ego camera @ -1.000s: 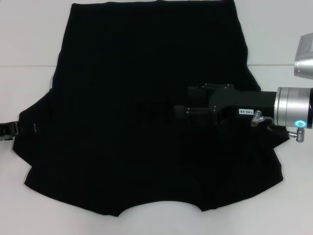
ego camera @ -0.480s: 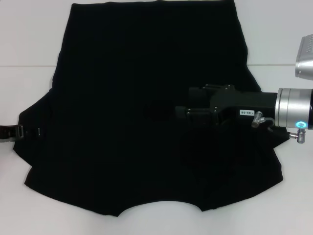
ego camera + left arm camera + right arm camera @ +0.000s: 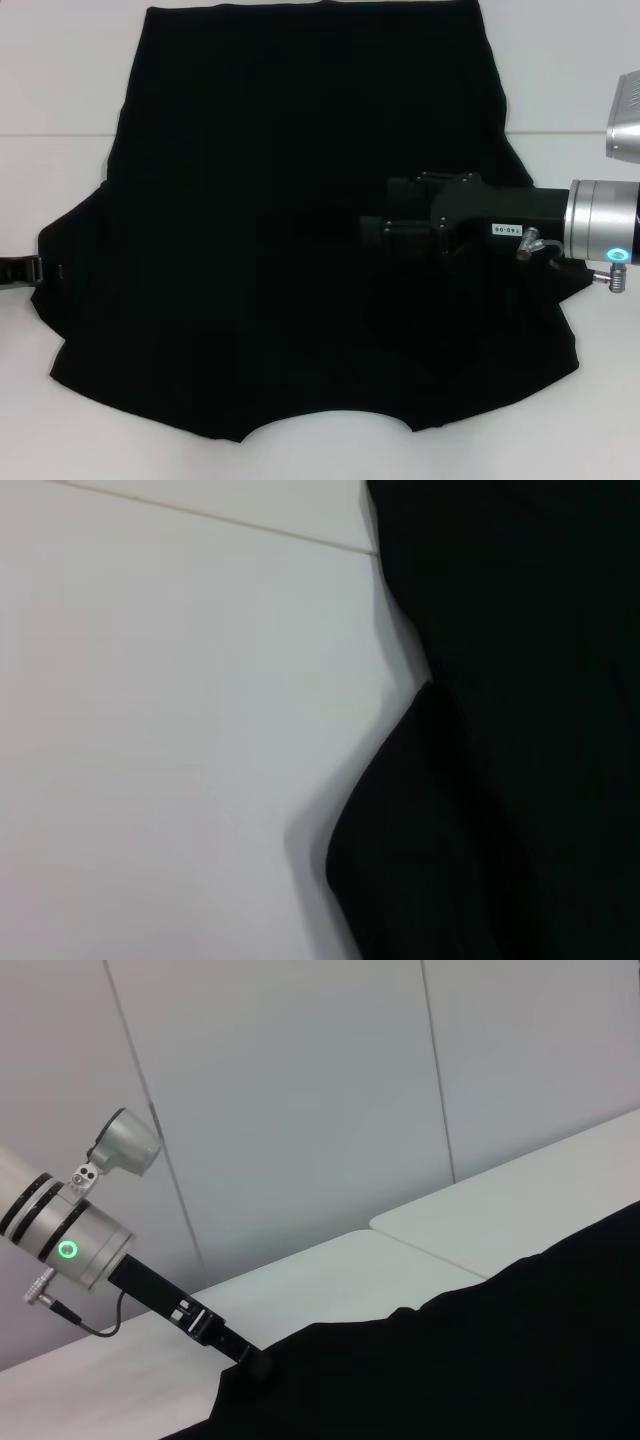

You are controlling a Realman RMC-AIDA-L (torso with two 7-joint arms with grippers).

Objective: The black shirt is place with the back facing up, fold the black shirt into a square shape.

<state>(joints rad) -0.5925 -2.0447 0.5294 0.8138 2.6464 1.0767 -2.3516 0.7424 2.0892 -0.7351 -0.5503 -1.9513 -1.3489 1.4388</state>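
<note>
The black shirt [image 3: 280, 150] lies spread flat on the white table [image 3: 60, 80], its curved neckline at the near edge. No lettering shows. My right gripper [image 3: 372, 228] reaches in from the right, low over the shirt's right middle. My left gripper [image 3: 30, 268] sits at the tip of the left sleeve, at the picture's left edge. The left wrist view shows that sleeve's edge [image 3: 420, 810] against the table. The right wrist view shows the shirt [image 3: 480, 1360] and the left gripper [image 3: 250, 1365] at its far edge.
A seam [image 3: 50, 136] crosses the table's far part. White table shows to the left, right and near side of the shirt. My right arm's silver wrist [image 3: 600, 225] hangs over the shirt's right sleeve. A grey wall [image 3: 300, 1090] stands behind.
My left gripper pushed a little onto the left sleeve, then drew back to its tip. My right gripper shifted very slightly to the right. The shirt's outline is unchanged.
</note>
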